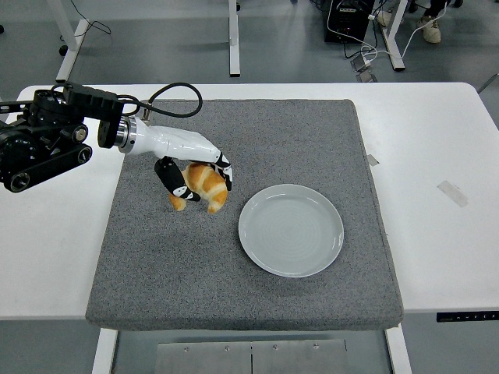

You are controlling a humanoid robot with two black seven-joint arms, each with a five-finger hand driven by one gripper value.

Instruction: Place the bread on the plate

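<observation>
1. Right now the bread [204, 185], a golden croissant, sits inside the curled fingers [221, 164] of the left hand [192, 172]. It looks lifted a bit above the grey mat [234, 280], though I cannot be sure it is clear of it.
2. Those fingers wrap over the top of the bread, and the thumb [173, 179] presses from the other side. Only part of the bread is covered. Its two ends stick out below the fingers.
3. A croissant is soft and flaky, I think. Too hard a squeeze could crush it. Too weak a squeeze could let it slip out and fall on the mat.
4. Just past the fingertips, lower down, waits the plate [291, 230] with nothing on it. If the fingers let go too soon, the bread may hit the rim or land beside the plate.
5. No right hand shows anywhere.
</observation>
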